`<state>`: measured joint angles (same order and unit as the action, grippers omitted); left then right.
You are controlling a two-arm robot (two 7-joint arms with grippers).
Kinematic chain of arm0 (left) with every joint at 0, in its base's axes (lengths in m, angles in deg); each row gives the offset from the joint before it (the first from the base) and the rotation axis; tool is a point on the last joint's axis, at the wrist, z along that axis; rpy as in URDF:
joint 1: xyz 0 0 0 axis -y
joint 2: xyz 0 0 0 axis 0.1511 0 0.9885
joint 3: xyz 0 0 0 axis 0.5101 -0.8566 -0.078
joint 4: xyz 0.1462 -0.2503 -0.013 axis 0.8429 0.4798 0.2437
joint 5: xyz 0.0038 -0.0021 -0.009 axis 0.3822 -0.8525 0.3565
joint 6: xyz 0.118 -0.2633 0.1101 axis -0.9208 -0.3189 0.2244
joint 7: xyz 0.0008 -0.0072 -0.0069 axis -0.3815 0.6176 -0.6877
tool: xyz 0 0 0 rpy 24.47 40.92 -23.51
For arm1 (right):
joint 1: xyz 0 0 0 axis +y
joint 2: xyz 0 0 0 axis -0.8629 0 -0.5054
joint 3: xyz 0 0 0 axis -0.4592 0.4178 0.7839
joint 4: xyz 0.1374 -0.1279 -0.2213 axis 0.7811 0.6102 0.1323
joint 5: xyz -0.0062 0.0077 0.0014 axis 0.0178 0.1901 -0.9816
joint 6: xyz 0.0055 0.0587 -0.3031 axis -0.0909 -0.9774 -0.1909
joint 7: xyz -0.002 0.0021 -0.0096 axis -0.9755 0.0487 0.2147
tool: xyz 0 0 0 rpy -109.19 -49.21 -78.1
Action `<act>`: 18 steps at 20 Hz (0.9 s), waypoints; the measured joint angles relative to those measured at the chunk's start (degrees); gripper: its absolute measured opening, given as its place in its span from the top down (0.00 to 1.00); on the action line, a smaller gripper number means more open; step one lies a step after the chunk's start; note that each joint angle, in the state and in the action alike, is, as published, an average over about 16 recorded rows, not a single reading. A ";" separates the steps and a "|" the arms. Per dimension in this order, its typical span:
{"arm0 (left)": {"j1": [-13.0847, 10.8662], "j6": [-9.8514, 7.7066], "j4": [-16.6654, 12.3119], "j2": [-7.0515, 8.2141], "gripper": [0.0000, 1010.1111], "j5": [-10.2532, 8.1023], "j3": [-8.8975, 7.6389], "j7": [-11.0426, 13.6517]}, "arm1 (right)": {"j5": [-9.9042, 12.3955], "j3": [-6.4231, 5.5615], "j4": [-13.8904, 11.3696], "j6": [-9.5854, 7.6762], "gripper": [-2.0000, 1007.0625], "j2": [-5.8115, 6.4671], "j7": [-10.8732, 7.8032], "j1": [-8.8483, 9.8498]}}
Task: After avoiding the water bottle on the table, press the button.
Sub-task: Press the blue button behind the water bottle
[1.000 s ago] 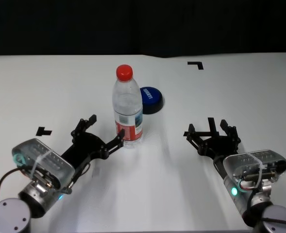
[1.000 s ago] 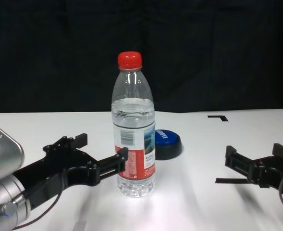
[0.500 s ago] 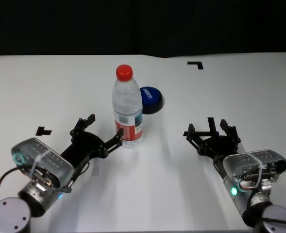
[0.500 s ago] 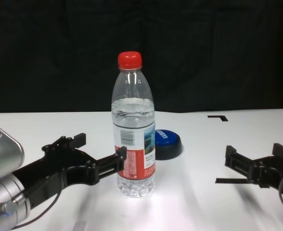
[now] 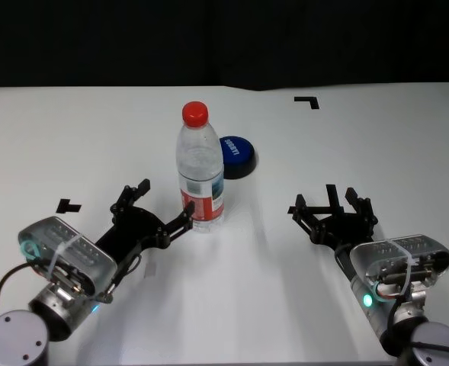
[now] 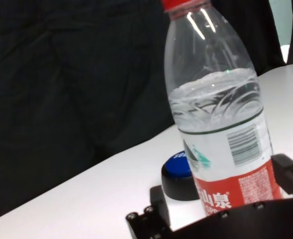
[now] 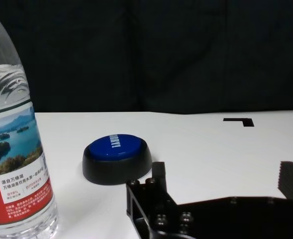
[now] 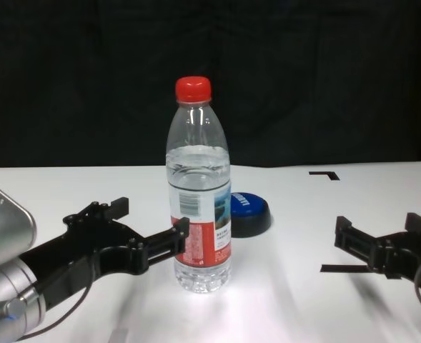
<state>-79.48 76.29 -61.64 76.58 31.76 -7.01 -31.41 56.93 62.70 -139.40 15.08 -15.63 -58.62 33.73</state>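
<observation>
The water bottle (image 5: pixel 201 171) stands upright on the table (image 5: pixel 72 137), its red cap on top. The blue button (image 5: pixel 236 155) sits just behind it to the right. My left gripper (image 5: pixel 165 198) is open and low over the table, just left of the bottle, with one fingertip (image 8: pixel 181 229) at the red label. In the left wrist view the bottle (image 6: pixel 221 129) fills the front and half hides the button (image 6: pixel 178 172). My right gripper (image 5: pixel 327 202) is open and empty, to the right of the bottle and nearer me than the button (image 7: pixel 117 152).
Black tape marks lie on the table at the far right (image 5: pixel 308 101) and the near left (image 5: pixel 68 206). A dark backdrop runs behind the table's far edge. Bare white surface lies between the right gripper (image 8: pixel 376 225) and the button (image 8: pixel 249 211).
The left gripper has stayed still beside the bottle. The bottle, the button and the right arm have not moved.
</observation>
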 joint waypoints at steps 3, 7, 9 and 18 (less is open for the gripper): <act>0.00 0.02 -0.02 0.01 0.01 0.01 0.01 0.01 | 0.00 0.00 0.00 0.00 0.00 0.00 0.00 0.00; 0.00 0.03 -0.04 0.01 0.01 0.03 0.01 0.02 | 0.00 0.00 0.00 0.00 0.00 0.00 0.00 0.00; 0.00 0.03 -0.04 0.01 0.01 0.04 0.01 0.02 | 0.00 0.00 0.00 0.00 0.00 0.00 0.00 0.00; 0.00 0.13 -0.06 0.05 0.01 0.04 -0.04 0.05 | 0.00 0.00 0.00 0.00 0.00 0.00 0.00 0.00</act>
<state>-79.48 76.41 -61.70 76.63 31.80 -7.04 -31.37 56.92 62.70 -139.40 15.08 -15.63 -58.62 33.73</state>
